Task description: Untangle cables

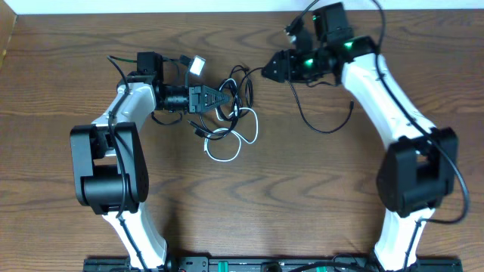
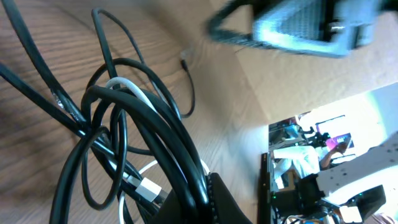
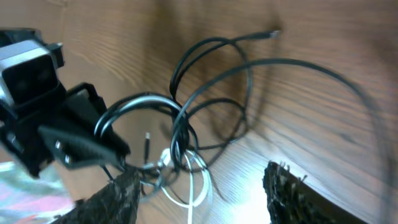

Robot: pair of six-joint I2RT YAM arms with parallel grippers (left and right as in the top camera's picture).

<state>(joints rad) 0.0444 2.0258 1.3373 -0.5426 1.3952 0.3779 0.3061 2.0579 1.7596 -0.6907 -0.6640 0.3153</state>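
Cables (image 2: 161, 134) hang knotted over the table's (image 1: 302, 196) middle. Your left gripper (image 1: 221, 98) pinches the tangle, probably to anchor it, while your right gripper (image 3: 199, 190) hangs spread and empty, seemingly ready to draw a strand free.

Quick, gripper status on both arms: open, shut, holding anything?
Left gripper: shut on the cables.
Right gripper: open, holding nothing.
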